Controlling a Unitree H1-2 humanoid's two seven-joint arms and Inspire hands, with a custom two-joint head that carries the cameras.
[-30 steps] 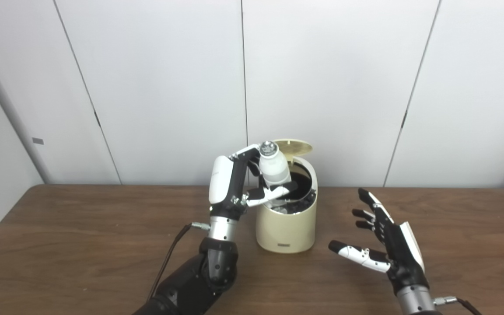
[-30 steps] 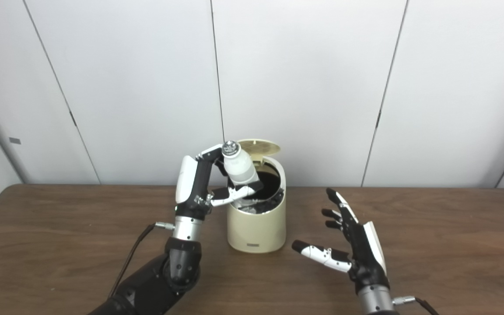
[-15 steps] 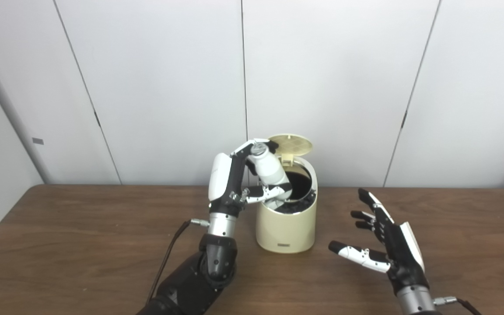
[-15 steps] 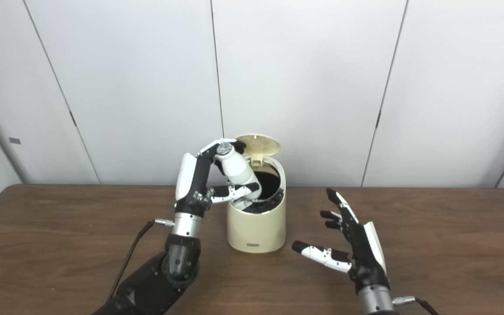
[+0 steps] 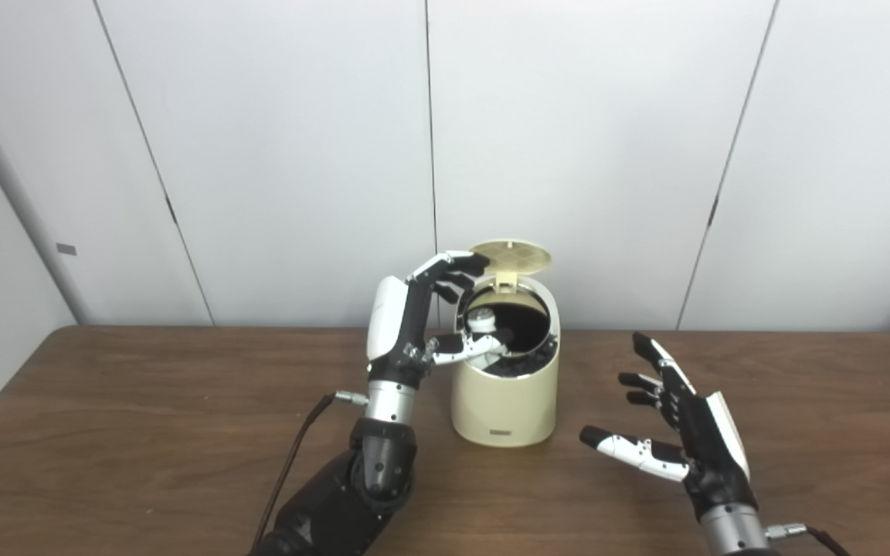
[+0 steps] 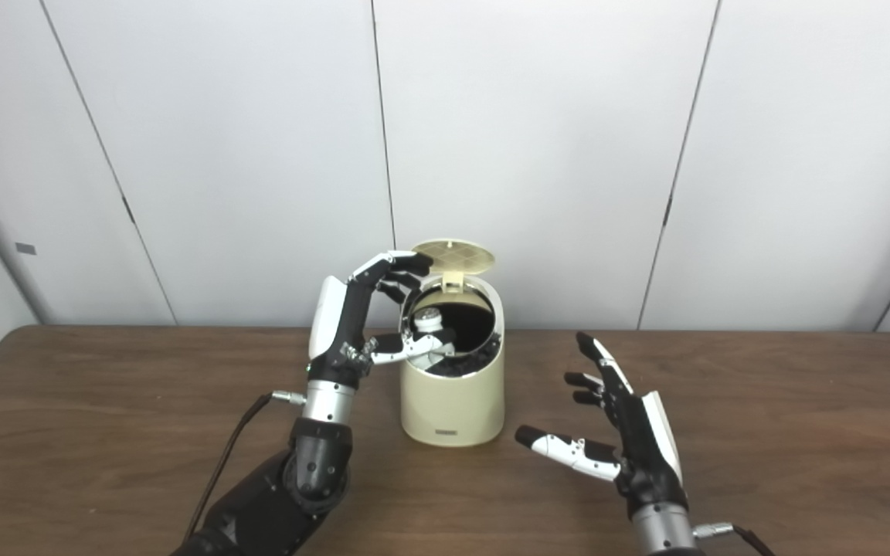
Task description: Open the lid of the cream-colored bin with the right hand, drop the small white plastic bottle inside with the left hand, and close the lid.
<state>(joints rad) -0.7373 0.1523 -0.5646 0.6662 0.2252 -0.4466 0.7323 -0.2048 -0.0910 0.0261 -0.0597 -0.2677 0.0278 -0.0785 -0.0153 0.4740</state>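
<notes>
1. The fingers (image 5: 453, 266) of the left hand (image 5: 414, 320) are spread and hold nothing, curled over the left rim of the cream-colored bin (image 5: 505, 386); half a second ago they were wrapped round the small white plastic bottle (image 5: 482, 320).

2. That bottle now sits inside the bin's dark mouth, cap up, only its top showing against the black liner, with the left thumb just beside it.

3. The lid (image 5: 512, 255) stands raised on its hinge at the bin's rear, as it did a second ago.

4. The right hand (image 5: 677, 432) hovers empty, fingers splayed, above the desk (image 5: 105, 432) to the right of the bin and well apart from it, unmoved over the last second.

5. The bin stands toward the desk's far edge, near its middle.

6. Judged from this, the drop is made; what remains is for the left hand to clear the opening and the lid to be closed.
</notes>
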